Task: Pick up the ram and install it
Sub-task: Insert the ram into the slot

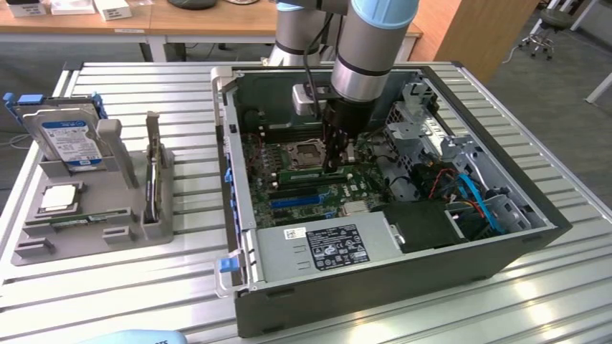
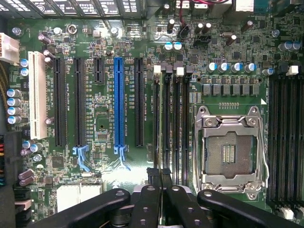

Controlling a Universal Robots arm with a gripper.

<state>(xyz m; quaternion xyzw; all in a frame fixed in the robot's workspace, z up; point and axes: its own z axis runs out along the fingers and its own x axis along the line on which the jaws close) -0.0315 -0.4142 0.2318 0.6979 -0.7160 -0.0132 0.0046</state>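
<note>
The pincer is seen clenched, apparently on nothing, with the ram seemingly stood in a memory slot, one end just beneath its tips, so the stick could be left tilted and unlatched if pressed there alone.

An open computer case lies on a slatted metal table. Inside, the green motherboard carries an empty processor socket, a long blue slot and a white slot. A labelled power supply sits near blue cables. Toward the exterior view's left, a grey holder keeps a hard drive upright and a square processor chip flat.
</note>
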